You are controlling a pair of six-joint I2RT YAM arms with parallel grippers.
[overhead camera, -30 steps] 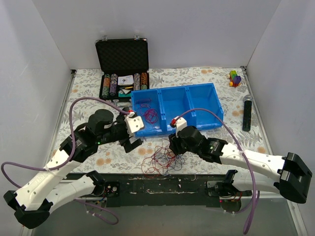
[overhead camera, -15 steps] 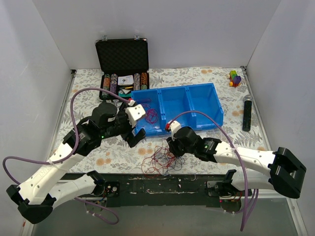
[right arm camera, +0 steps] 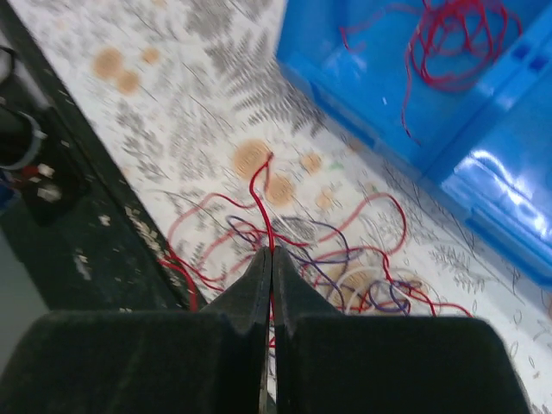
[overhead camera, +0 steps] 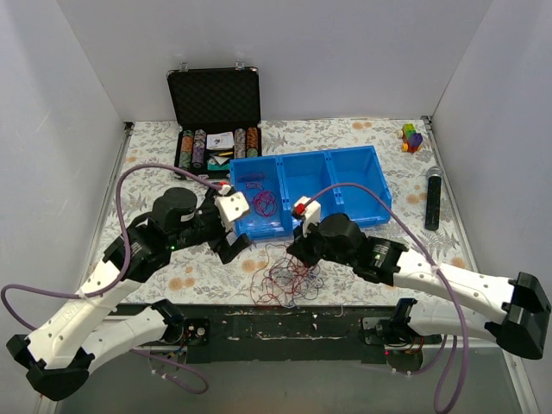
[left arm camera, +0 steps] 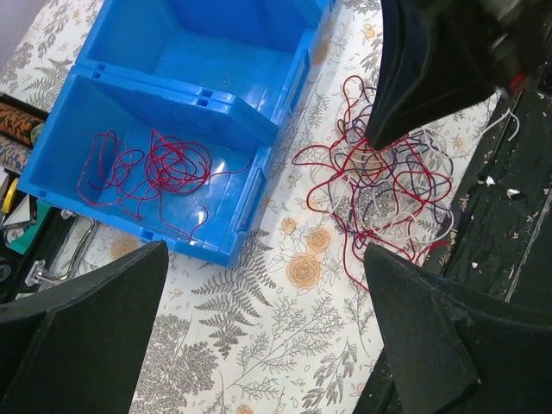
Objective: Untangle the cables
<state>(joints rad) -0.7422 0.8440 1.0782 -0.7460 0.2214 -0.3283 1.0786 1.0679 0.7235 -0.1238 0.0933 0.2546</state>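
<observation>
The cables [overhead camera: 285, 278] lie as a loose tangle of thin red, purple and white strands on the floral cloth, just in front of the blue bin [overhead camera: 354, 177]. My right gripper [overhead camera: 294, 254] hangs over the tangle's top edge. In the right wrist view the right gripper [right arm camera: 269, 253] is shut on a red cable [right arm camera: 261, 185] that rises from the tangle [right arm camera: 371, 267]. My left gripper [overhead camera: 231, 248] is open to the left of the tangle. In the left wrist view the left gripper [left arm camera: 266, 259] has only cloth between its fingers, and the tangle [left arm camera: 379, 185] lies ahead.
Another red cable [overhead camera: 263, 201] lies coiled in the bin's left compartment [left arm camera: 164, 168]. An open black case [overhead camera: 216, 103] with poker chips stands behind the bin. Toy blocks [overhead camera: 411, 136] and a black cylinder [overhead camera: 433, 198] lie at the right. A black strip [overhead camera: 285, 323] runs along the table's near edge.
My right gripper has shut on a red strand and shifted slightly toward the bin. The left gripper has barely moved and stays open.
</observation>
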